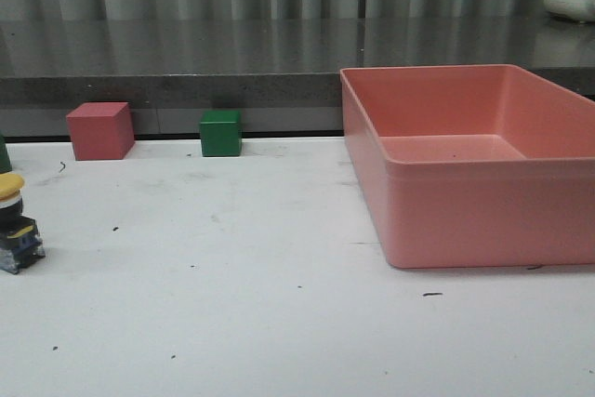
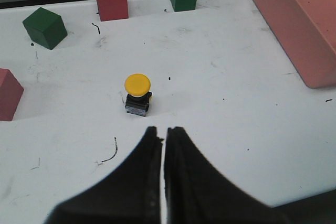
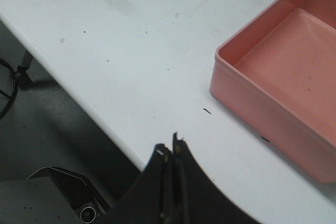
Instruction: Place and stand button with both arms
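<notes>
White table (image 1: 279, 323) bears the upright, labelled button (image 2: 138, 96); both pincers (image 2: 164, 132) (image 3: 173, 142) clenched, empty.

The white table (image 1: 279, 323), flecked with small dark marks, carries a pink bin (image 1: 465, 220) at three o'clock, a pink cube (image 1: 99, 131) at ten, a green cube (image 1: 220, 133) at eleven, and the button (image 1: 16, 225) standing upright at nine.
</notes>
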